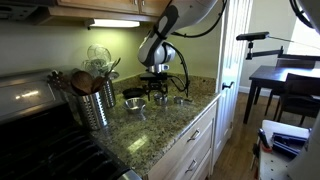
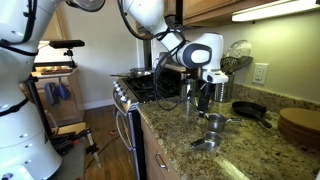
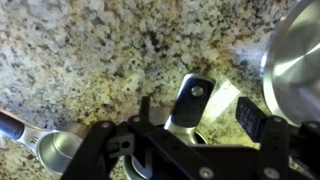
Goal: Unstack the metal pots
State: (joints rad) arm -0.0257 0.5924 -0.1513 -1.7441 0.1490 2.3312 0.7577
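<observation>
Pots: the small, shiny, round steel pots (image 3: 292, 60) are judged light, rigid and slippery.
Hold: the flat steel handle (image 3: 192, 98) is best pinched.
Pincer: the black gripper (image 3: 198, 110) is seen open, astride that handle.

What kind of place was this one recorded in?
Most likely a home kitchen. A speckled granite counter sits over pale drawers, a stove with black grates stands beside it, and a steel canister of wooden spoons rests on the counter.
</observation>
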